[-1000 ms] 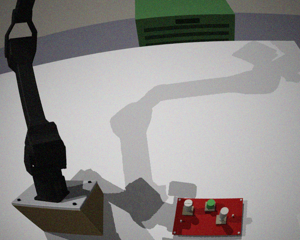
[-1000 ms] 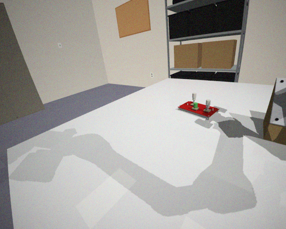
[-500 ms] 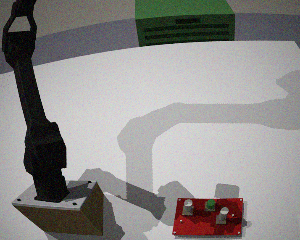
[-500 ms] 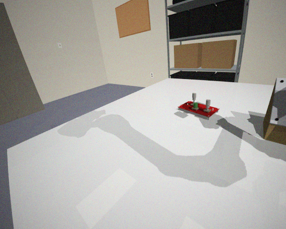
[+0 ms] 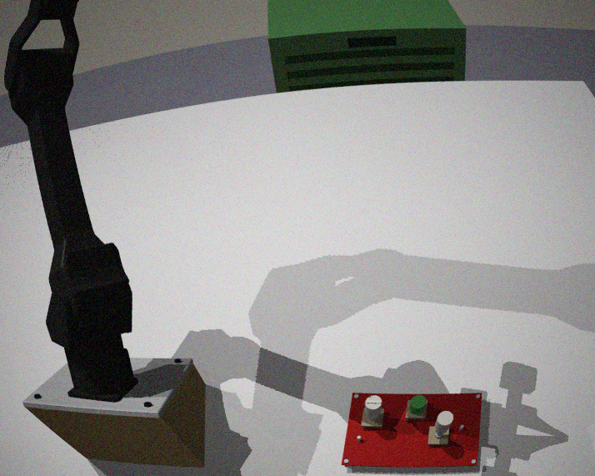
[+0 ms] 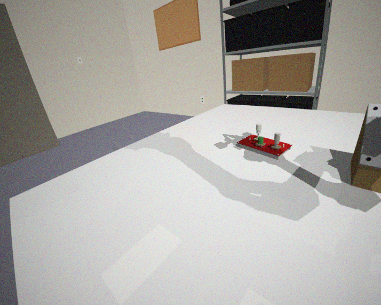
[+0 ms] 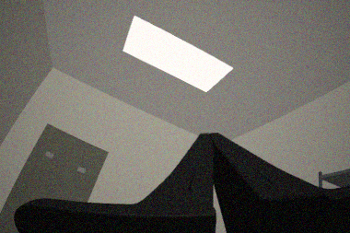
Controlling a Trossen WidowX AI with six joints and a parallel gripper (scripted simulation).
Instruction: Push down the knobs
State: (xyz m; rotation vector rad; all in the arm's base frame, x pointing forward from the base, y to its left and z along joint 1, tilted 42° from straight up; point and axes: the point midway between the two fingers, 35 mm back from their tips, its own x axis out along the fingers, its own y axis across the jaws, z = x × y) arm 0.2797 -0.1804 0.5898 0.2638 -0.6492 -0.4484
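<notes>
The red circuit board (image 5: pixel 398 449) (image 6: pixel 246 142) stands on the white table near the front edge. On it are two tall white knobs, one at the left (image 5: pixel 373 405) (image 6: pixel 277 137) and one at the right (image 5: pixel 443 420) (image 6: pixel 259 127), each raised above its potentiometer. A low green knob (image 5: pixel 417 404) (image 6: pixel 260 140) sits between them. My gripper (image 7: pixel 208 142) shows only in the wrist view. Its dark fingers are pressed together with nothing between them, and they point up at the ceiling. The arm (image 5: pixel 59 190) rises from its base and leaves the top of the top view, far from the board.
The arm's brown pedestal with a grey top plate (image 5: pixel 154 391) (image 6: pixel 373 149) stands left of the board. A green cabinet (image 5: pixel 363 36) stands beyond the table's far edge. A metal shelf rack (image 6: pixel 271 43) with boxes stands against the wall.
</notes>
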